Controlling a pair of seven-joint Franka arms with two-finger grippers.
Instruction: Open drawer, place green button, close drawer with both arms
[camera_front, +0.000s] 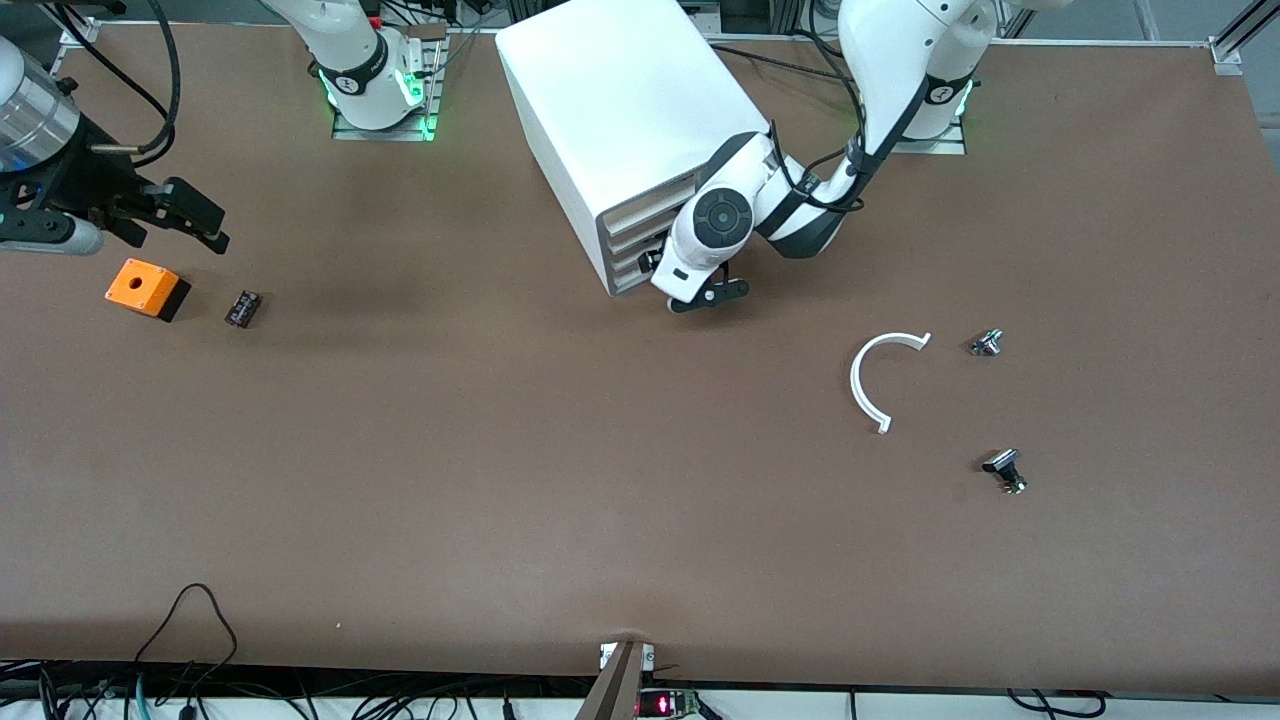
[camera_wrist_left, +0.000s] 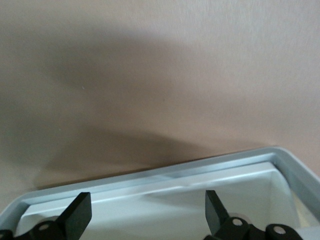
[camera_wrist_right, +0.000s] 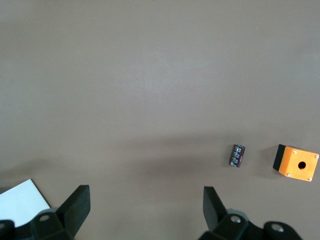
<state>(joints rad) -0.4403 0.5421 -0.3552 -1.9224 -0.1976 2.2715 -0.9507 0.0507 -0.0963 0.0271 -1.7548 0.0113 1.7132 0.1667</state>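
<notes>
The white box cabinet (camera_front: 620, 110) stands near the robots' bases, its four cream drawer fronts (camera_front: 645, 215) facing the left arm's end. My left gripper (camera_front: 708, 296) is low at the cabinet's front. In the left wrist view it (camera_wrist_left: 147, 215) is open at a closed drawer (camera_wrist_left: 150, 176) whose grey frame and pale front show between the fingers. My right gripper (camera_front: 205, 225) is open and empty over the table near the orange box (camera_front: 146, 288); its fingers (camera_wrist_right: 75, 207) frame bare table. No green-capped button shows in any view.
A small dark cylinder (camera_front: 243, 308) lies beside the orange box; both show in the right wrist view (camera_wrist_right: 237, 155) (camera_wrist_right: 296, 162). A white curved strip (camera_front: 868, 385) and two silver-black knobs (camera_front: 987, 343) (camera_front: 1005, 470) lie toward the left arm's end.
</notes>
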